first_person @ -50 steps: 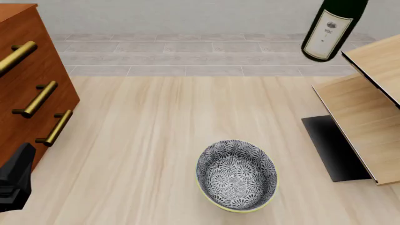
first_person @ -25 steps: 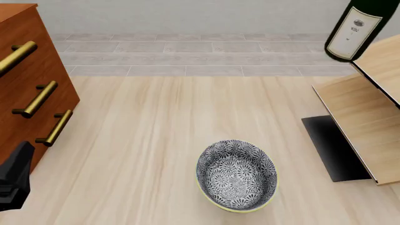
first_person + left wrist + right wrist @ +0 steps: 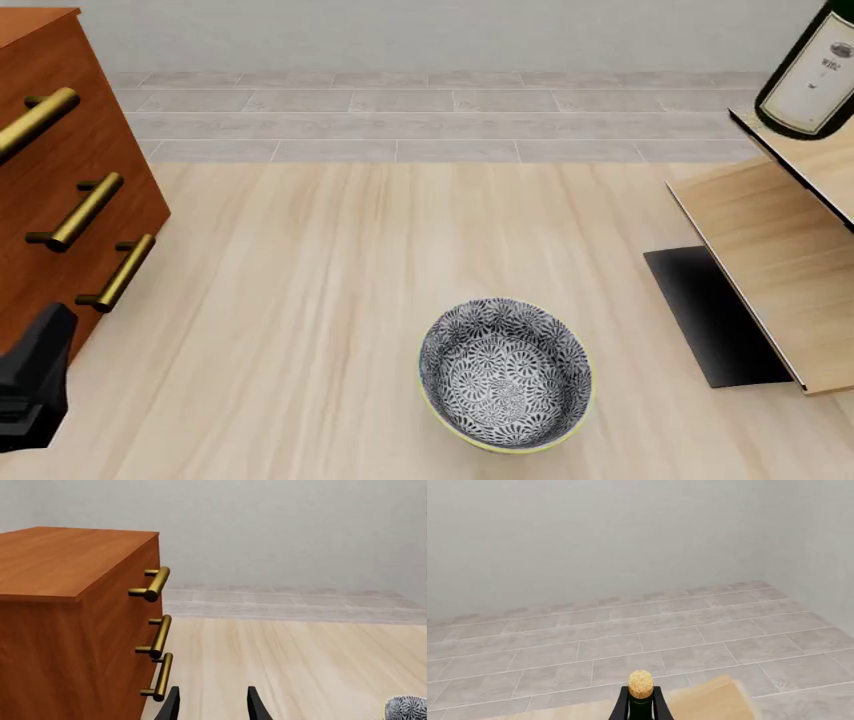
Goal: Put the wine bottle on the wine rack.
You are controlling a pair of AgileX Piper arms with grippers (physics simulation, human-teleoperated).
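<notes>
Above wine rack (image 3: 787,230) top panel, wine bottle (image 3: 811,80) hangs tilted.

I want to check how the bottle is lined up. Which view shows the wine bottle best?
The front view: the wine bottle shows its dark body and white label, tilted above the wine rack. The right wrist view shows only its cork and neck top. The left wrist view shows none of it.
</notes>
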